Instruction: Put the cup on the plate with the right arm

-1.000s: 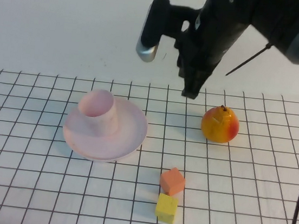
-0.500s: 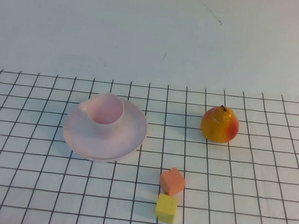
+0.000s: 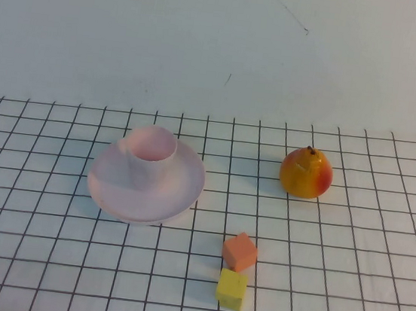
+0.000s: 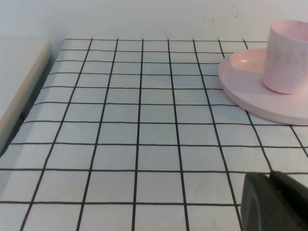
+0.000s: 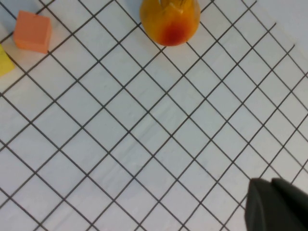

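Observation:
The pale pink cup [image 3: 148,156] stands upright on the wide pink plate [image 3: 112,195], left of the table's middle. Nothing holds it. It also shows in the left wrist view [image 4: 288,55], standing on the plate [image 4: 248,94]. Neither arm shows in the high view. My left gripper [image 4: 270,190] is well above the grid cloth, a few squares short of the plate, fingers together and empty. My right gripper [image 5: 272,197] hangs over bare grid, well away from the pear, fingers together and empty.
A yellow-red pear [image 3: 306,173] stands right of the plate and also shows in the right wrist view [image 5: 170,19]. An orange cube [image 3: 239,251] and a yellow cube [image 3: 231,288] sit close together near the front. The table's left edge [image 4: 24,91] shows in the left wrist view.
The right arm, which hung behind the plate a second ago, has pulled up and right out of the high view. The cup, tilted then, has settled upright on the plate.

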You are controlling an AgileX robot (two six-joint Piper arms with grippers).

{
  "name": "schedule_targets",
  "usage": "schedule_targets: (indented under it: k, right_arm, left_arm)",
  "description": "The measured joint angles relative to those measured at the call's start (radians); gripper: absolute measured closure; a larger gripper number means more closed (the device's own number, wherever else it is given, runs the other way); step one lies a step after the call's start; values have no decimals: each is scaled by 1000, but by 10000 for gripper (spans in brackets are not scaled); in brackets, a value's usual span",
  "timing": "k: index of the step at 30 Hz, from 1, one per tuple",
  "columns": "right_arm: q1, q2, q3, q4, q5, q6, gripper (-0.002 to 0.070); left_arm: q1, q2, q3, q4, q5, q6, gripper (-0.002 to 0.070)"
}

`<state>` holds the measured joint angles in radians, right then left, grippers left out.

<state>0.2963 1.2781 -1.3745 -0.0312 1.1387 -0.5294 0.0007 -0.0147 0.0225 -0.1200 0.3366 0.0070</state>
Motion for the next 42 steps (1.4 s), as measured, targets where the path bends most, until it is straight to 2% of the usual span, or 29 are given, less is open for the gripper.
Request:
schedule_targets:
  k: [8,16,23,36,39,42]
  right_arm:
    - [0,-259,373,23,-262,80,678]
    - [0,-435,628,64,-401,87,678]
    - [0,-465,669,122,-397,90,678]
    - [0,-463,672,127,-398,79,678]
    - [-3,-471,694,83,-469,50,678]
    - [-66,-540,758,124,-605,44,678]
  left_arm:
    - [0,0,0,0,0,0,678]
    - [0,0,0,0,0,0,678]
    - [0,0,0,0,0,0,678]
    - [0,0,0,0,0,0,678]
    - [0,0,0,0,0,0,678]
    - [0,0,0,0,0,0,678]
